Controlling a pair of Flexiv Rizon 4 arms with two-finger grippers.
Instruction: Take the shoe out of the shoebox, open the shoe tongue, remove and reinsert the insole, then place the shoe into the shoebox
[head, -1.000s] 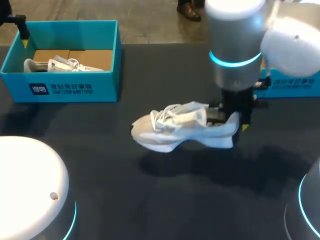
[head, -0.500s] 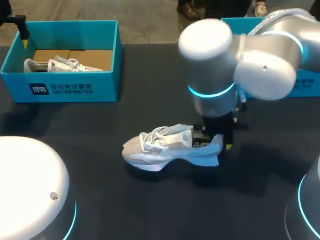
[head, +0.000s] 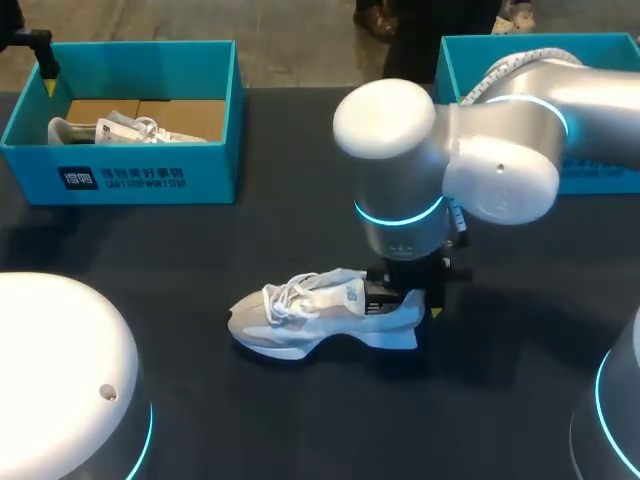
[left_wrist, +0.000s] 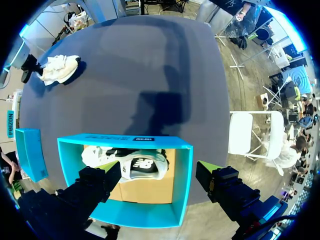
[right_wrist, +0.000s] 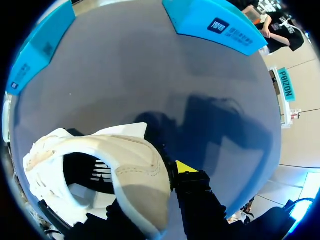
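Scene: Two robot arms work at a dark table (head: 150, 260), seen from above and behind.
Shoe: A white lace-up trainer (head: 310, 318) sits upright near the table's middle, outside any box. Its toe points to 9 o'clock and its heel to 3 o'clock. It cannot be told whether the sole fully rests on the table.
Right gripper: The right gripper (head: 405, 298) comes straight down on the heel and pinches the heel wall, one finger inside the shoe's opening and one outside. This hold likely leaves the laces (head: 285, 293) free for the other arm.
Left gripper: The left gripper (head: 45, 70) hangs at 10 o'clock above the far corner of an open teal cardboard shoebox (head: 200, 160). Its fingers are spread wide and hold nothing. It seems parked clear of the work.
Boxes: That shoebox holds a second white trainer (head: 105, 130). A second teal box (head: 540, 55) stands at 2 o'clock, its inside hidden by the right arm.
Stage: The shoe is out; work on its inside looks not yet begun.
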